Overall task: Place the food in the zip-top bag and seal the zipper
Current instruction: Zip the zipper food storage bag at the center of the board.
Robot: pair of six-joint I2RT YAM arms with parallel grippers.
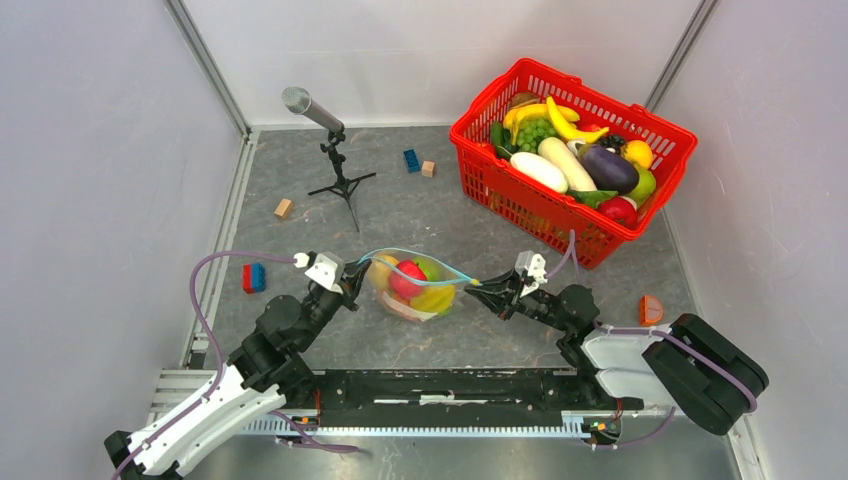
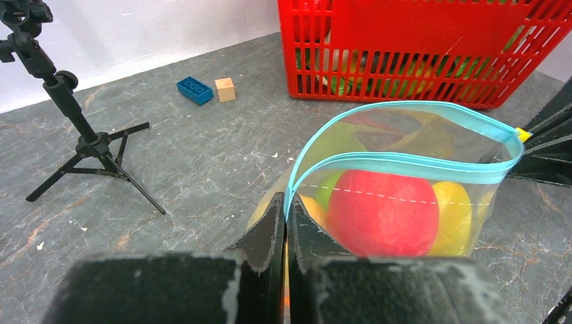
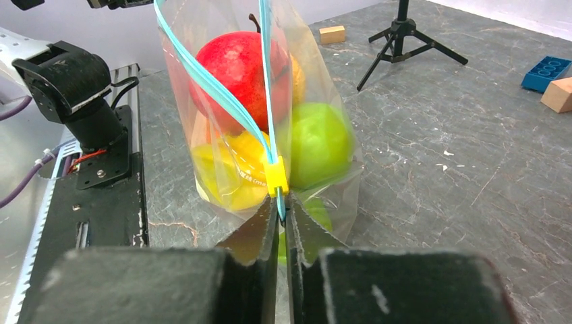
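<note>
We see the zip-top bag (image 1: 420, 290) stretched between the two arms near the middle of the desk (image 1: 420, 210), on the near side of the red basket (image 1: 510, 200). Our left tool (image 2: 287, 210) is pressed together on the bag's left top corner, pinching one end of the zipper (image 2: 411, 164). Our right tool (image 3: 283, 210) is likewise clamped on the opposite corner, just below the yellow slider (image 3: 276, 177). Between the two grips the light blue strips bow apart, so the mouth stands open. Inside the bag sit a red apple (image 2: 381, 212), a yellow star fruit and a green round fruit (image 3: 320, 142), crowded together and touching. We cannot tell whether the bag's bottom rests on the desk or hangs just above it. More toy produce (image 1: 575, 160) fills the basket, apart from the bag.
</note>
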